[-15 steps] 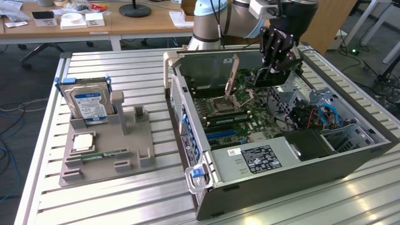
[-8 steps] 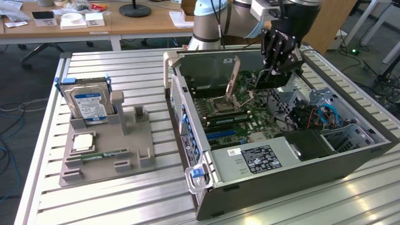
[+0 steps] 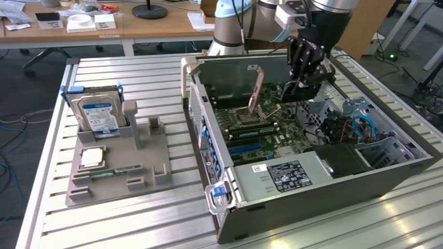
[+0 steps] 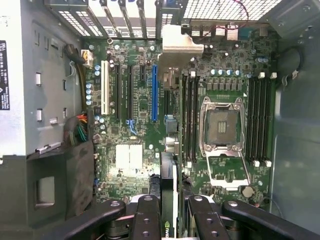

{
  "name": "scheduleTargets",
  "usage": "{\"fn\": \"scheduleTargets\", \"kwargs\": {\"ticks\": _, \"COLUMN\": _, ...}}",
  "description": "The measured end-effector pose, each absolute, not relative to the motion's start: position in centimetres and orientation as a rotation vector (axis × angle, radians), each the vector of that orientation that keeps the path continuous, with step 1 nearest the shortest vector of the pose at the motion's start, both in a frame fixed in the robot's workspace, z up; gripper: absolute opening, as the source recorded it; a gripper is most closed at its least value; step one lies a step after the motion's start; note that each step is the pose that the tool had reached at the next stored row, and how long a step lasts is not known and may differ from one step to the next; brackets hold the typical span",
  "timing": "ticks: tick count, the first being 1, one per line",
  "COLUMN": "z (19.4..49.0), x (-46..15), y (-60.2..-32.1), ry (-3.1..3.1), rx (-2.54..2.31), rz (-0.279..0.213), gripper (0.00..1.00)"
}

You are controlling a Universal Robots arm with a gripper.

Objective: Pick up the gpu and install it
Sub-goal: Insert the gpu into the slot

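Observation:
My gripper (image 3: 305,78) hangs over the open computer case (image 3: 229,207), shut on the gpu (image 3: 299,92), a dark flat card held on edge above the green motherboard (image 3: 266,137). In the wrist view the gpu (image 4: 167,175) shows edge-on between the two black fingers (image 4: 145,216). Its silver bracket (image 4: 177,46) points at the case's rear slot openings. The card floats above the board, beside the long blue slot (image 4: 154,92) and apart from it, between that slot and the memory slots.
The processor socket (image 4: 222,130) with its raised lever lies on the board near the card. A power supply (image 3: 291,174) and cables fill the case's near end. On the exterior view's left a grey holder (image 3: 118,166) carries a blue-labelled hard drive (image 3: 97,115) and a memory stick (image 3: 114,171).

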State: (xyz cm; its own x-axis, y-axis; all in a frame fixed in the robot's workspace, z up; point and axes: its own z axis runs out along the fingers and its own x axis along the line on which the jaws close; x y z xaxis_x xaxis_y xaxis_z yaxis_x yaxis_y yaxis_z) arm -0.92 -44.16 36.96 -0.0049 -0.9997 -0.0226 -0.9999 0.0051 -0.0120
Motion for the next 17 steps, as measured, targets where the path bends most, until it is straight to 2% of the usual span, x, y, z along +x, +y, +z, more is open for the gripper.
{"fn": "scheduleTargets", "kwargs": {"ticks": 17, "z": 34.0, "x": -2.8, "y": -44.2, "ry": 2.208, "rx": -2.2, "rz": 0.012, "gripper": 0.26}}
